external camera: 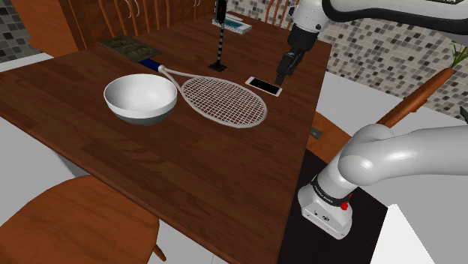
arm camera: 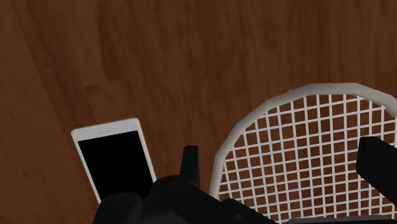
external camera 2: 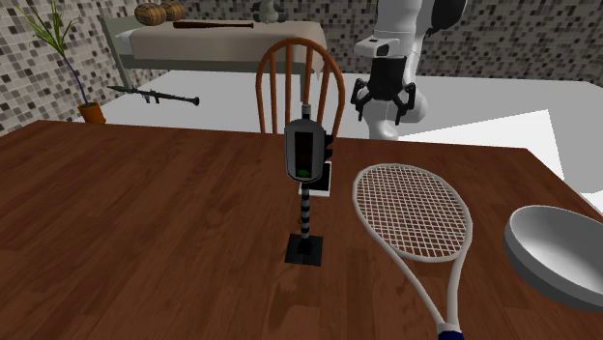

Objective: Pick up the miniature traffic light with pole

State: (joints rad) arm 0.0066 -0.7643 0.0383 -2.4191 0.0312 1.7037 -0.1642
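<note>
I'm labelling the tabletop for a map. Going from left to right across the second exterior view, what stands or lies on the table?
miniature traffic light → racket → bowl

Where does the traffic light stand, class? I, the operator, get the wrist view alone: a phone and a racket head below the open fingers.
Observer: The traffic light stands upright on the table, left of the phone in the shoulder view.
Operator: What else is near the racket?
Observer: A white bowl, beside its handle end.
Operator: And the gripper?
Observer: It hangs above the phone, holding nothing.
</note>
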